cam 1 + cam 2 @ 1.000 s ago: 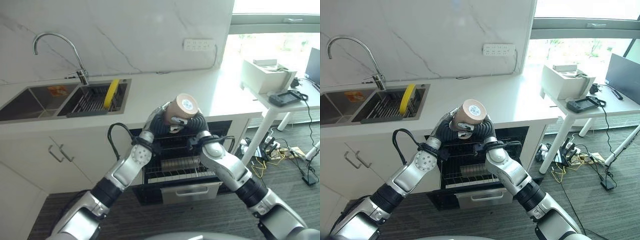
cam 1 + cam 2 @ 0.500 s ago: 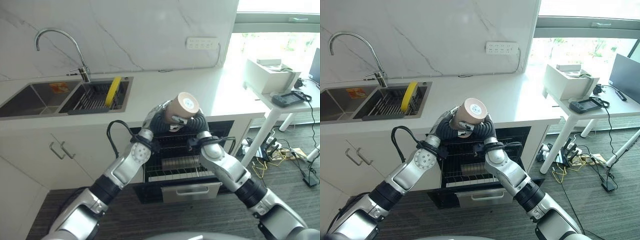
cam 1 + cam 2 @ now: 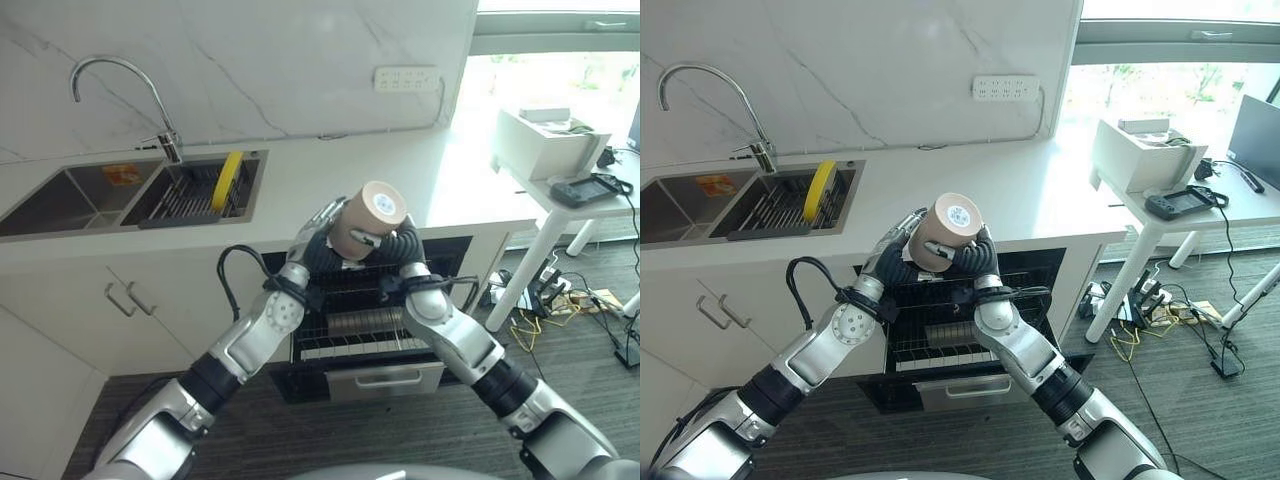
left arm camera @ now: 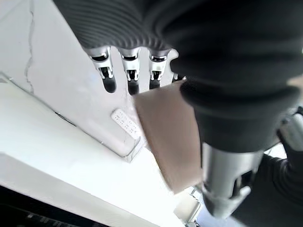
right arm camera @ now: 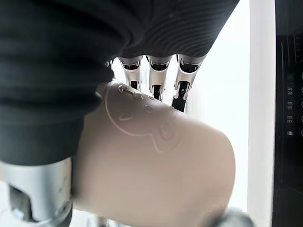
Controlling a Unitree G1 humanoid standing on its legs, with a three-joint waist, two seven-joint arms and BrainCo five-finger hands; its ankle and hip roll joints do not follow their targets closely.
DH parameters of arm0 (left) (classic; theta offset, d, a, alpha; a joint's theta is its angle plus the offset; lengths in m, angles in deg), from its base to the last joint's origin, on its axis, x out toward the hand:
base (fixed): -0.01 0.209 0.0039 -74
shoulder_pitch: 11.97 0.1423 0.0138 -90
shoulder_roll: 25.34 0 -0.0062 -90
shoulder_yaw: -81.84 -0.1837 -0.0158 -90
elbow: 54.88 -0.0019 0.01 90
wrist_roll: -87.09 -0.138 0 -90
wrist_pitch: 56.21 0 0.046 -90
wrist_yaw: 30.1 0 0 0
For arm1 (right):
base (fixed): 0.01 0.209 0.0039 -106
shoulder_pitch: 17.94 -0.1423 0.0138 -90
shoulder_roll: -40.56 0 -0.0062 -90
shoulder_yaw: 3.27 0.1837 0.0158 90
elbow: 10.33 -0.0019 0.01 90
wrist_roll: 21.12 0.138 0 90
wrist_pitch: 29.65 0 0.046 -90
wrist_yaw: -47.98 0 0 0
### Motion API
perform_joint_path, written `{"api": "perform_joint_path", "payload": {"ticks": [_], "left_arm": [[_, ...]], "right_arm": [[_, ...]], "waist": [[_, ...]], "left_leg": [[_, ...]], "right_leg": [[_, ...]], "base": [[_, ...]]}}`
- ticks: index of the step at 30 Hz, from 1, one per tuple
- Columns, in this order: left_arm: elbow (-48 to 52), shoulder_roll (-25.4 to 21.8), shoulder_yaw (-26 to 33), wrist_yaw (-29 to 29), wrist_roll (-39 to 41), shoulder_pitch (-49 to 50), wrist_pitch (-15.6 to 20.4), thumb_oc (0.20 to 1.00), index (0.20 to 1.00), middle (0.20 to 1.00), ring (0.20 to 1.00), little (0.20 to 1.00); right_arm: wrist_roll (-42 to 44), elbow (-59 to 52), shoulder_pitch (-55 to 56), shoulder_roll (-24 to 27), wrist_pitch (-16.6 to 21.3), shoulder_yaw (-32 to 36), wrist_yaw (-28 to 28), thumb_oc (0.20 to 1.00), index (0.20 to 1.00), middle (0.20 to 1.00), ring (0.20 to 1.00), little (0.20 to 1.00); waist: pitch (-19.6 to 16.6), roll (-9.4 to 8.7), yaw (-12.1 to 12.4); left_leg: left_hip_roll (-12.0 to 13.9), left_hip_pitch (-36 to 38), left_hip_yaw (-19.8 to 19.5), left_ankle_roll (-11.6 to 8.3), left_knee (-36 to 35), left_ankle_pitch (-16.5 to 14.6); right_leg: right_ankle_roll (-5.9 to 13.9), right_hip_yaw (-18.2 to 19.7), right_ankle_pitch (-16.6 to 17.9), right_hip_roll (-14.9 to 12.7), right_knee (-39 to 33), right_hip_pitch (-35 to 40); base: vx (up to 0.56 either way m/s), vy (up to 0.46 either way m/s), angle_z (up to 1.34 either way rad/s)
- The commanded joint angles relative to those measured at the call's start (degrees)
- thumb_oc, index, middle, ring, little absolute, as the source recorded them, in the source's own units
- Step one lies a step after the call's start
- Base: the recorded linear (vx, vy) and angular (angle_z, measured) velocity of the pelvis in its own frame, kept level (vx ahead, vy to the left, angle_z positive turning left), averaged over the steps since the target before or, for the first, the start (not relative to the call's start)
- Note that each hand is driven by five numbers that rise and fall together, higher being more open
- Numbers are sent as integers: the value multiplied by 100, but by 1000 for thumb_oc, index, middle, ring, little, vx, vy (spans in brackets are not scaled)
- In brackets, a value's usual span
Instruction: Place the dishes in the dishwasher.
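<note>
Beige cup (image 3: 368, 217) held up in the air betw both hands, above the front edge of the white counter (image 3: 330, 185) and over the open dishwasher (image 3: 365, 320); cup tilted, flat base w/ a round white sticker facing up toward the head cam. Left hand (image 3: 318, 232) on the cup's left side, fingers (image 4: 130, 75) lying fairly straight along the cup wall, thumb on the other side – wrist view shows the cup betw the spread thumb & fingers. Right hand (image 3: 980, 255) on the cup's right side, fingers (image 5: 154, 75) curled over its wall, thumb across its near side; a faint raised outline drawing shows on the cup in that wrist view. Both dark ribbed covers are apart, one on each side of the cup. Dishwasher's wire rack (image 3: 362, 335) pulled out under the arms. On the counter far left: double sink (image 3: 75, 200) w/ curved tap (image 3: 120, 95), a yellow plate (image 3: 229, 180) upright in the sink's rack. White side table (image 3: 560, 200) w/ a white box, well to the right
</note>
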Motion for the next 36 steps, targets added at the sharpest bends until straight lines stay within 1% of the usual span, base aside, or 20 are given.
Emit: {"api": "perform_joint_path", "payload": {"ticks": [1, 3, 5, 10, 12, 14, 16, 17, 18, 21, 22, 25, 28, 30, 31, 32, 33, 34, 35, 36], "left_arm": [[-242, -145, -42, 434, 17, -160, 256, 1000, 1000, 1000, 1000, 1000], [-198, -211, 235, 564, 112, 86, 310, 1000, 1000, 1000, 1000, 1000], [-98, -291, 749, 689, 237, 469, 495, 1000, 1000, 1000, 1000, 1000], [219, -395, 1694, 861, 367, 1102, 919, 1000, 1000, 1000, 1000, 1000], [294, -428, 1892, 887, 444, 1225, 1077, 1000, 1000, 1000, 1000, 1000], [399, -422, 2062, 817, 460, 1363, 1246, 1000, 1000, 1000, 1000, 1000], [547, -423, 2200, 468, 644, 1524, 1566, 1000, 1000, 1000, 1000, 1000], [596, -409, 2213, 13, 856, 1603, 1996, 1000, 1000, 1000, 1000, 1000], [594, -408, 2212, -42, 886, 1609, 2027, 1000, 1000, 1000, 1000, 1000], [473, -449, 2207, -517, 1206, 1704, 2165, 1000, 1000, 1000, 1000, 1000], [428, -461, 2228, -764, 1272, 1798, 2256, 1000, 1000, 1000, 1000, 1000], [388, -511, 2156, -1072, 1382, 1941, 2344, 1000, 1000, 1000, 1000, 1000], [350, -476, 2072, -954, 1602, 1926, 2349, 1000, 1000, 1000, 1000, 1000], [295, -370, 2035, -1011, 1894, 1902, 2263, 1000, 1000, 1000, 1000, 1000], [330, -323, 2042, -1203, 2057, 1930, 2217, 1000, 1000, 1000, 1000, 1000], [344, -320, 2043, -1299, 2080, 1941, 2216, 1000, 1000, 1000, 1000, 1000], [395, -338, 2037, -1467, 2027, 1982, 2251, 1000, 1000, 1000, 1000, 1000], [483, -419, 1974, -1527, 1802, 2099, 2326, 1000, 1000, 1000, 1000, 1000], [513, -457, 1961, -1499, 1833, 2099, 2324, 1000, 1000, 1000, 1000, 1000], [524, -472, 1929, -1439, 2144, 1929, 2382, 1000, 1000, 1000, 1000, 1000]], "right_arm": [[-248, -554, -367, -112, 955, 807, -181, 200, 200, 200, 200, 200], [-251, -650, -84, -50, 1066, 1020, -170, 200, 200, 200, 200, 200], [-239, -741, 367, 52, 1327, 1424, -121, 200, 200, 200, 200, 200], [-167, -813, 1142, 179, 1744, 2208, -52, 200, 200, 200, 200, 200], [-87, -793, 1320, 219, 1832, 2373, 69, 200, 200, 200, 200, 200], [-120, -778, 1463, 209, 1886, 2481, 217, 200, 200, 200, 200, 200], [-140, -824, 1614, 254, 1822, 2587, 423, 200, 200, 200, 200, 200], [-56, -704, 1723, 233, 1860, 2616, 673, 200, 200, 200, 200, 200], [-48, -682, 1728, 231, 1874, 2614, 689, 200, 200, 200, 200, 200], [149, -426, 1844, 165, 2054, 2599, 1151, 200, 200, 200, 200, 200], [245, -425, 1922, 145, 2069, 2581, 1345, 200, 200, 200, 200, 200], [419, -398, 2015, 109, 2069, 2537, 1598, 200, 200, 200, 200, 200], [600, -286, 1998, 108, 2045, 2451, 1810, 200, 200, 200, 200, 200], [584, -132, 1864, 106, 2132, 2383, 1895, 200, 200, 200, 200, 200], [546, -142, 1887, 66, 2187, 2372, 1860, 200, 200, 200, 200, 200], [552, -162, 1919, 52, 2213, 2380, 1839, 200, 200, 200, 200, 200], [604, -261, 2013, 30, 2221, 2417, 1826, 200, 200, 200, 200, 200], [659, -469, 2230, -19, 2204, 2445, 2023, 200, 200, 200, 200, 200], [636, -499, 2252, -22, 2209, 2407, 2059, 200, 200, 200, 200, 200], [607, -401, 2153, -46, 2381, 2257, 2065, 200, 200, 200, 200, 200]], "waist": [[-10, -142, 161], [-16, -132, 158], [-5, -122, 166], [17, -107, 192], [17, -111, 189], [26, -115, 198], [48, -120, 186], [62, -120, 179], [62, -121, 179], [77, -118, 145], [97, -108, 140], [131, -93, 114], [252, -96, 57], [367, -137, 119], [402, -149, 166], [414, -163, 176], [465, -176, 151], [630, -184, 7], [673, -218, -10], [729, -284, -62]], "left_leg": [[442, 248, -242, -209, 11, -572], [445, 253, -242, -209, 11, -571], [449, 244, -250, -205, 11, -562], [442, 204, -293, -201, 11, -561], [446, 194, -300, -206, 11, -557], [447, 181, -319, -212, 11, -553], [458, 160, -321, -221, 11, -543], [460, 137, -322, -228, 11, -546], [460, 137, -321, -228, 11, -547], [500, 151, -281, -239, 11, -519], [510, 146, -279, -243, 11, -501], [530, 129, -251, -261, 11, -481], [551, 133, -187, -282, 146, -432], [404, -15, -413, -196, 530, -624], [291, -73, -516, -80, 599, -700], [238, -110, -552, -26, 654, -749], [122, -159, -665, 90, 750, -840], [40, -135, -842, 224, 883, -964], [12, -124, -860, 218, 907, -1000], [-31, -80, -892, 147, 867, -1069]], "right_leg": [[511, -390, 78, -707, 73, -231], [504, -401, 76, -700, 72, -223], [488, -419, 79, -695, 71, -219], [482, -465, 100, -707, 61, -226], [486, -491, 106, -711, 61, -227], [487, -516, 110, -717, 58, -227], [487, -540, 118, -725, 64, -250], [497, -577, 127, -733, 67, -266], [497, -581, 128, -733, 66, -265], [500, -577, 115, -737, 96, -275], [490, -564, 116, -726, 97, -287], [496, -550, 126, -712, 76, -308], [438, -391, 115, -665, 88, -366], [443, -231, 95, -739, 304, -426], [427, -186, 5, -807, 726, -479], [429, -155, -65, -842, 942, -537], [434, -64, 12, -862, 1481, -740], [456, 300, 335, -863, 2391, -1383], [453, 356, 411, -910, 2338, -1517], [447, 354, 506, -1014, 1484, -1609]], "base": [[10, 28, 3], [9, 22, 6], [7, 29, 11], [2, 16, 5], [11, 14, 8], [17, 12, 4], [0, 18, 7], [-5, 14, 10], [23, 4, 10], [78, -7, 2], [64, -11, -1], [38, 7, -2], [-48, 169, -4], [-39, 262, -11], [-21, 249, -15], [-4, 193, -15], [45, 106, -5], [75, 35, 1], [184, -186, 13], [211, -297, 29]]}}
